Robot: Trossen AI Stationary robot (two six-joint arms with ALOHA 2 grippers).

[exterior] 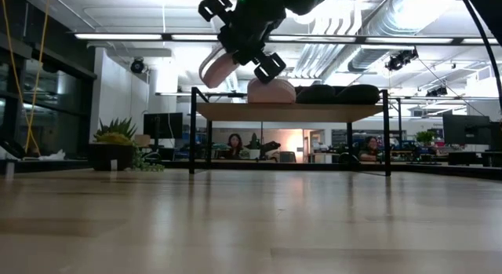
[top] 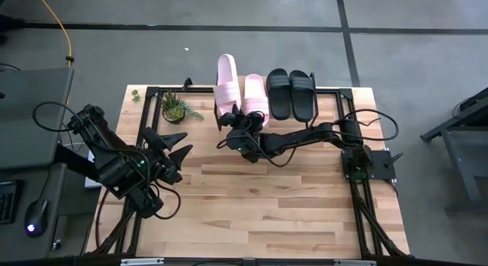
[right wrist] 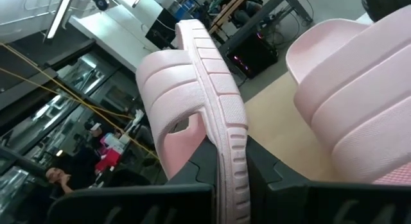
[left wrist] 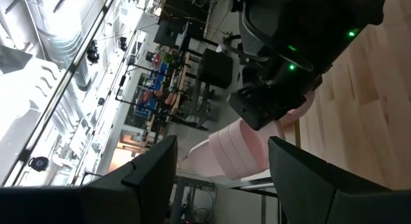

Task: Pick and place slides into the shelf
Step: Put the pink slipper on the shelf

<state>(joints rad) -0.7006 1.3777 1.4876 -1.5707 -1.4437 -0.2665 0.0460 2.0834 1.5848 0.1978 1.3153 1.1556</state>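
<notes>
My right gripper (top: 232, 126) (exterior: 245, 29) reaches over the far left part of the shelf (exterior: 314, 111) and is shut on a pale pink slide (top: 226, 81) (exterior: 215, 67). The second pink slide (top: 256, 94) (exterior: 271, 91) and the two black slides (top: 290, 92) (exterior: 339, 93) lie side by side on their soles on the shelf's plank. My left gripper (top: 177, 154) (left wrist: 221, 179) waits open over the table's left part, pointing at the right arm. My right gripper (right wrist: 228, 179) pinches the pink slide's sole (right wrist: 226, 131) near its near end, one finger on the strap side and one on the underside. The fingers come from the table's near side, along the slide. The slide is lifted clear above the shelf's left end, tilted.
A small potted plant (top: 177, 107) (exterior: 114, 144) stands on the table left of the shelf. The bare wooden tabletop (top: 267, 205) stretches toward the near edge. People sit in the room (exterior: 234, 144) beyond the table.
</notes>
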